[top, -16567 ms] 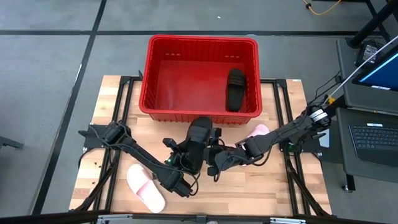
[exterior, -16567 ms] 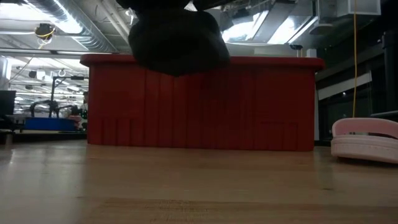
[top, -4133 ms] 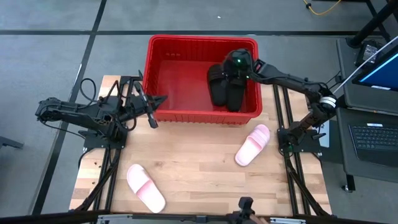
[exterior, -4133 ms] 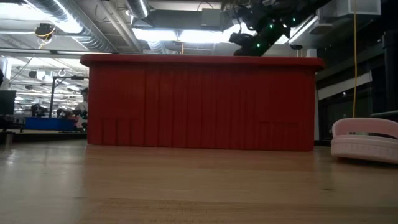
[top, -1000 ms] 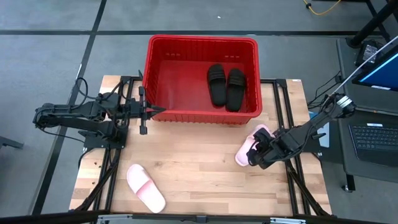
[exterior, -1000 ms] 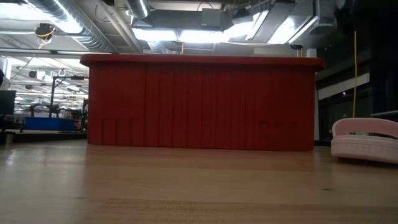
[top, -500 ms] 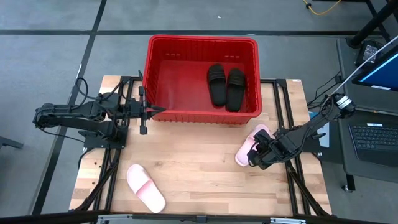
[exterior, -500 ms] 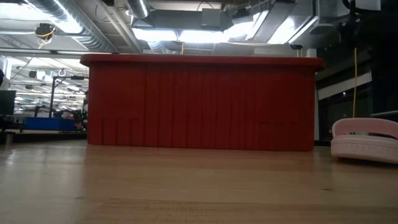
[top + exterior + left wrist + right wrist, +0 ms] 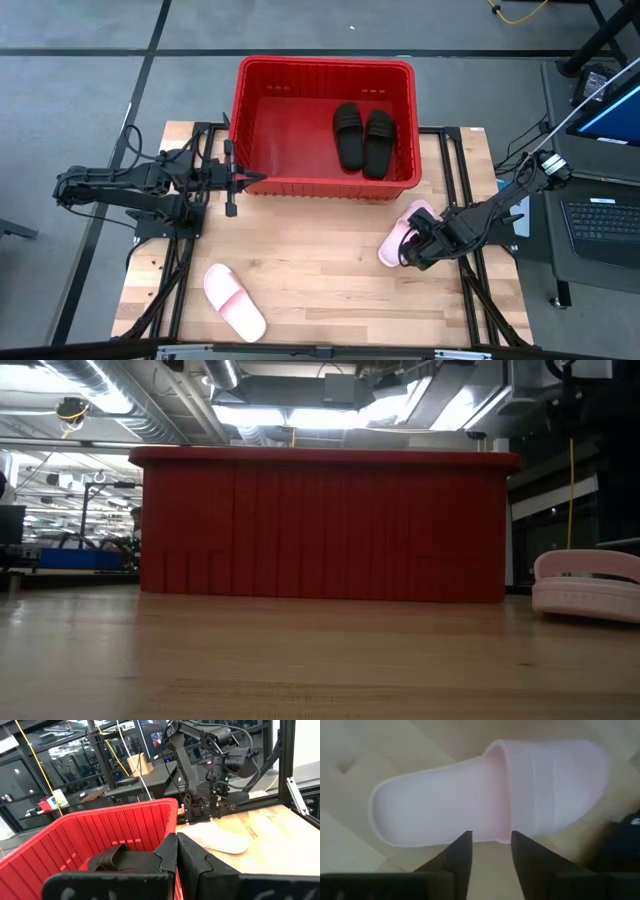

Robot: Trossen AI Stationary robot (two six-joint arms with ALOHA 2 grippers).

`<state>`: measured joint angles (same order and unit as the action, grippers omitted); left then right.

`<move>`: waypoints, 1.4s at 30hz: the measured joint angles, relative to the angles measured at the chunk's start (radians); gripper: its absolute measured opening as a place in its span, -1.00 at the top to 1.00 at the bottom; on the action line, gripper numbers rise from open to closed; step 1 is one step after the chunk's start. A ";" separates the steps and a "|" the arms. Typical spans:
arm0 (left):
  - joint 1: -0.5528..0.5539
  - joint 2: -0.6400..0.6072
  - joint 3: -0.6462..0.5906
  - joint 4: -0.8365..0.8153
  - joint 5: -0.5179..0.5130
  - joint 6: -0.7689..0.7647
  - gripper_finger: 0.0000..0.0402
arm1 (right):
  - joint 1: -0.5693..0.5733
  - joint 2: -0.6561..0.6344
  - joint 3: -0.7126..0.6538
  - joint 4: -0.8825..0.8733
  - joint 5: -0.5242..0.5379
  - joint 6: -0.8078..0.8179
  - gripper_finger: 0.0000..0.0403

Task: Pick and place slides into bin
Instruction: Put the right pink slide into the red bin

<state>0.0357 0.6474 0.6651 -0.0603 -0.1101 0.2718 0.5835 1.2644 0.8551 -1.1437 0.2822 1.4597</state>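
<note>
From above, the red bin [image 9: 325, 125] sits at the far edge of the table [image 9: 330, 290] with two black slides [image 9: 363, 138] side by side inside it near its right wall; one pink slide [image 9: 402, 234] lies on the wood to the right, just in front of the bin, and a second pink slide [image 9: 234, 301] lies well apart at the near left; the right gripper [image 9: 413, 250] hangs over the near end of the right-hand pink slide, while the left gripper [image 9: 230, 182] waits beside the bin's left wall; at table height only the bin's long wall [image 9: 320, 525] and the pink slide [image 9: 585, 586] at the far right show, neither arm being clearly in that picture; the left wrist camera shows its own fingers [image 9: 167, 857] pressed together on nothing, with the bin rim and the right arm beyond; the right wrist camera shows its fingers [image 9: 461, 856] standing apart just short of the slide's side edge, near where strap meets footbed, holding nothing; to do the pick well, I judge it should come down with one finger inside the strap opening and one outside, then close on the strap; whether the fingertips already touch the sole cannot be told, and the slide's toe is partly hidden by the arm from above.
</note>
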 joint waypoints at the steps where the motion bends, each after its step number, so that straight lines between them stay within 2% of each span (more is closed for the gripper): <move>1: 0.000 0.000 0.000 -0.002 0.000 0.000 0.99 | 0.000 0.000 0.000 -0.011 0.006 0.000 0.28; 7: 0.000 0.021 0.000 -0.005 0.000 0.000 0.99 | -0.006 0.000 -0.023 -0.027 0.009 0.001 0.11; 12: 0.000 0.037 0.000 -0.005 0.000 -0.001 0.99 | -0.006 0.000 -0.026 -0.014 0.011 -0.001 0.04; 20: -0.001 0.043 0.000 -0.004 0.000 -0.001 0.99 | -0.005 0.026 -0.026 -0.008 0.012 -0.032 0.03; 30: -0.001 0.043 0.000 -0.004 0.000 0.000 0.99 | -0.005 0.139 -0.027 -0.020 0.037 -0.046 0.04; 33: -0.001 0.043 0.000 -0.004 0.000 0.000 0.99 | -0.005 0.170 -0.027 -0.026 0.065 -0.008 0.07; 42: -0.001 0.043 0.000 -0.004 0.000 0.000 0.99 | -0.006 0.204 -0.027 -0.038 0.057 0.004 0.16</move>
<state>0.0349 0.6903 0.6651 -0.0643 -0.1104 0.2714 0.5777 1.4681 0.8276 -1.1820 0.3397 1.4637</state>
